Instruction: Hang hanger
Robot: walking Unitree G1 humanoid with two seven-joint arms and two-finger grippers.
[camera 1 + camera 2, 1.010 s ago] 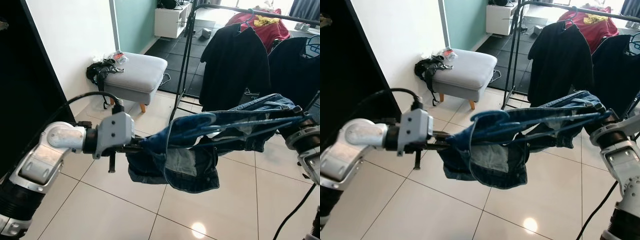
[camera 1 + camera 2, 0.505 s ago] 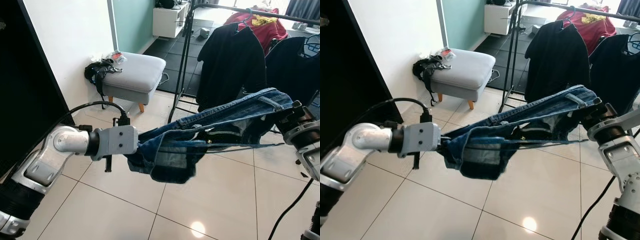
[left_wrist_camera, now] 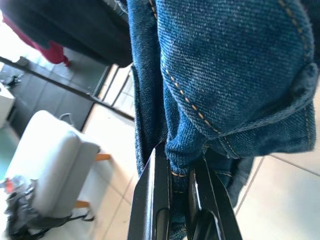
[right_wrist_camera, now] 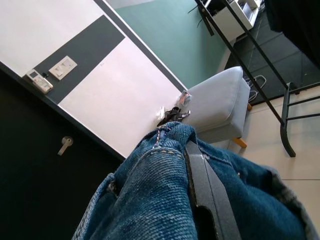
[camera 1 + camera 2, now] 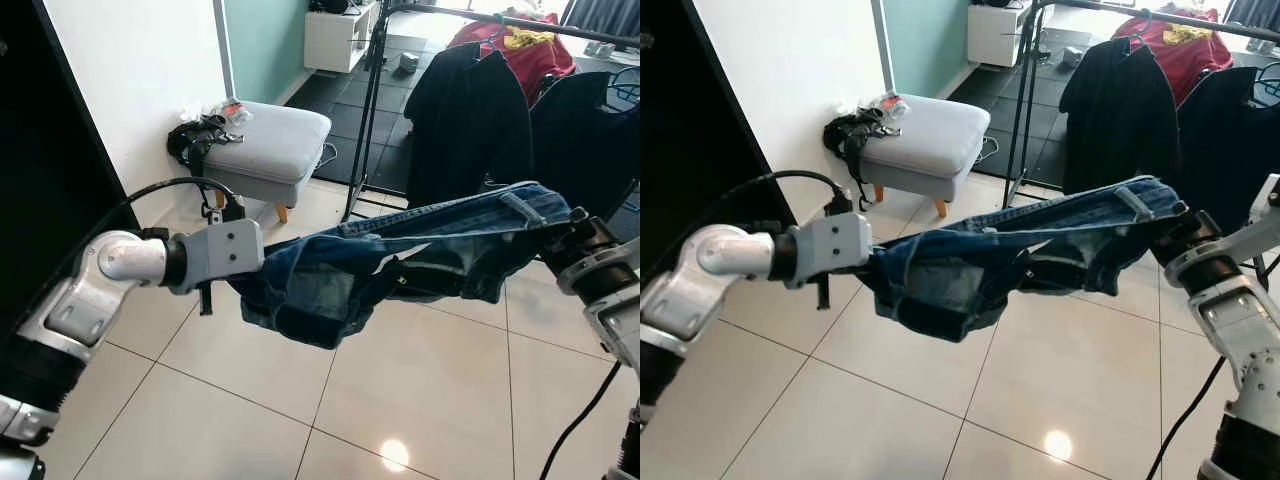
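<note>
Compared with a second ago, the jeans (image 5: pixel 400 265) have been drawn out from a sagging bundle into a nearly level band, and the blue hanger wires that showed beneath the denim are now covered by it; we can no longer make out the hanger itself. We hold the garment between both arms so that it spans them clear of the floor (image 5: pixel 250 410). The left hand (image 3: pixel 175 200) has its two black fingers (image 3: pixel 150 200) pressed together on a fold of denim at the hem end, as the left wrist view shows, while the right hand (image 4: pixel 200 190) lies along the waistband end with one finger (image 4: pixel 197 175) against the cloth; whether it pinches the denim we cannot tell. We judge that the stretch keeps the jeans from slipping off whatever carries them while we approach the clothes rack (image 5: pixel 375 100), whose rail already bears a black shirt (image 5: pixel 470 110) and a red garment (image 5: pixel 520 35). The rack stands beyond the jeans, well apart from both hands. A grey footstool (image 5: pixel 265 150) with a black bag (image 5: pixel 195 140) beside it stands against the white wall on our left
</note>
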